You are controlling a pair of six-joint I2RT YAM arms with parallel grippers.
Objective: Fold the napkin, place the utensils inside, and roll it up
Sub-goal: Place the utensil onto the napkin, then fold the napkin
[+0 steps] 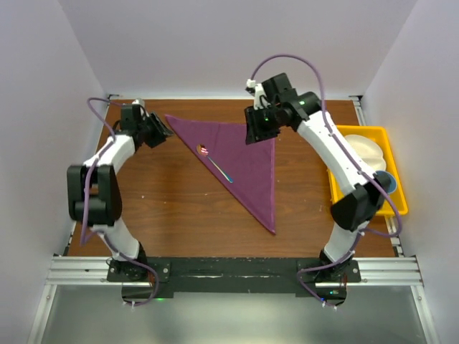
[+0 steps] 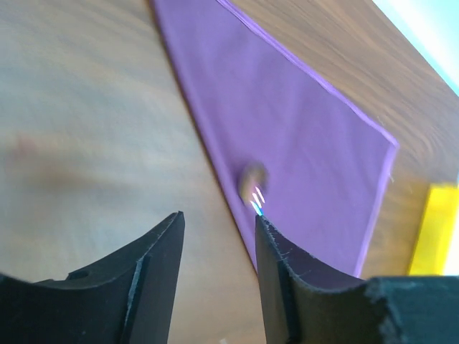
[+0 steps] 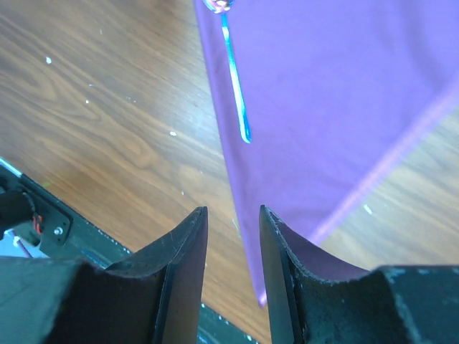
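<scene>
The plum-purple napkin (image 1: 244, 161) lies folded into a triangle on the wooden table; it also shows in the left wrist view (image 2: 287, 136) and the right wrist view (image 3: 323, 93). One thin utensil (image 1: 217, 164) with a bluish shiny handle lies on the napkin near its long folded edge, seen also in the right wrist view (image 3: 235, 82) and blurred in the left wrist view (image 2: 254, 188). My left gripper (image 1: 162, 131) is open and empty beside the napkin's far left corner. My right gripper (image 1: 259, 129) is open and empty above the napkin's far right corner.
A yellow tray (image 1: 393, 193) at the right edge holds a white plate (image 1: 366, 152) and a blue cup (image 1: 387, 183). The table's back edge meets the white walls. A black rail (image 1: 229, 271) runs along the near edge.
</scene>
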